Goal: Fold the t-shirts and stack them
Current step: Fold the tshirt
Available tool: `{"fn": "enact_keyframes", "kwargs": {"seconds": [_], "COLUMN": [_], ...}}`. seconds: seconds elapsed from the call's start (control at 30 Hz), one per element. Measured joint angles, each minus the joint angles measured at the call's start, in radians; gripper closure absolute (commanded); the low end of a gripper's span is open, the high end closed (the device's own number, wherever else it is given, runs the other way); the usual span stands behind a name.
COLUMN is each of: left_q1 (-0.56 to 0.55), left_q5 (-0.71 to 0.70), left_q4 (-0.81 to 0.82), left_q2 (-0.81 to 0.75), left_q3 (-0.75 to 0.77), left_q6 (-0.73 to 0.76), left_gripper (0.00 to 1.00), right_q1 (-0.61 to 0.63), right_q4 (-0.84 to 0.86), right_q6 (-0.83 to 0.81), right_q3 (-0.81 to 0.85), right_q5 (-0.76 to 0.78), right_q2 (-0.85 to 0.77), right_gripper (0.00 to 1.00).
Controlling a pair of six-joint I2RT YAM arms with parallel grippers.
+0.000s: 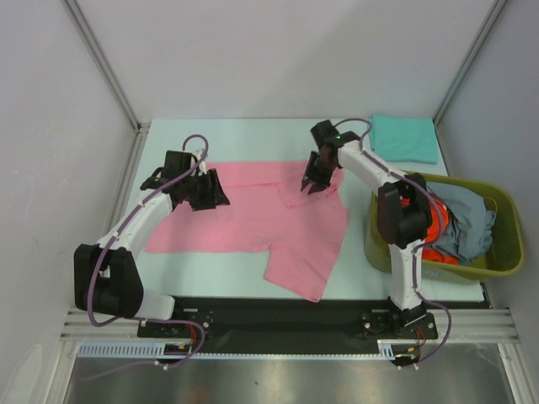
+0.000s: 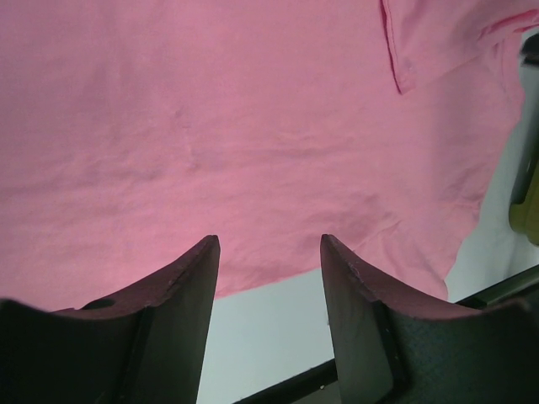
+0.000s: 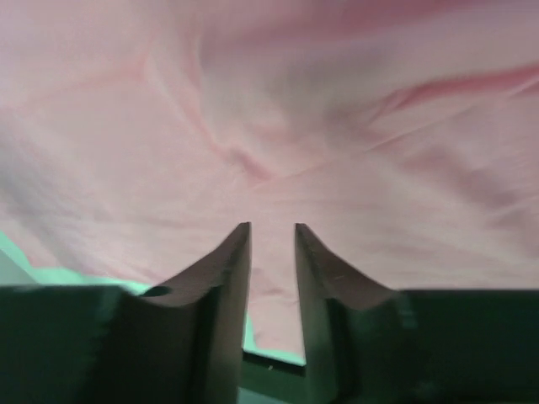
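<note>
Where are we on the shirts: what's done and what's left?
Done: one teal shirt lies folded at the far right corner. In hand: the pink shirt is spread on the table, only partly folded; the left tool and right tool hover over it, both open. Left: finish and stack it, then the orange-red shirt and grey-blue shirt in the basket.

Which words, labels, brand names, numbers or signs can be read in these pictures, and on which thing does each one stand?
None: no text can be read in any view.
The pink t-shirt, the folded teal t-shirt and the green basket are plain, with no print or visible tag.
Any marking on the small parts at the arm bases is too small to read.
</note>
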Motion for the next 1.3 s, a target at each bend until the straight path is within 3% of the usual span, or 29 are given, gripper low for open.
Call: {"fn": "enact_keyframes", "kwargs": {"seconds": [0.2,0.3,0.67,0.93,1.23,1.3], "left_q1": [0.0,0.0,-0.049,-0.075,-0.087,-0.106], "left_q5": [0.017,0.022,0.031,0.029,0.045,0.047], "left_q4": [0.001,0.001,0.003,-0.003,-0.013,-0.013], "left_q2": [0.002,0.006,0.034,0.034,0.042,0.054], "left_q3": [0.0,0.0,0.045,0.046,0.057,0.073], "left_q6": [0.0,0.0,0.024,0.036,0.053,0.058], "left_gripper": [0.43,0.44,0.45,0.45,0.48,0.48], "right_q1": [-0.177,-0.217,-0.198,-0.2,-0.207,-0.208], "right_q4": [-0.014,-0.027,-0.048,-0.054,-0.042,-0.038], "right_q6": [-0.068,-0.077,-0.098,-0.103,-0.11,-0.112], "right_q3": [0.054,0.055,0.075,0.077,0.045,0.045], "right_q5": [0.082,0.118,0.142,0.151,0.154,0.154], "right_q2": [-0.01,0.013,0.114,0.114,0.114,0.114], "right_gripper": [0.81,0.78,0.69,0.67,0.76,0.85]}}
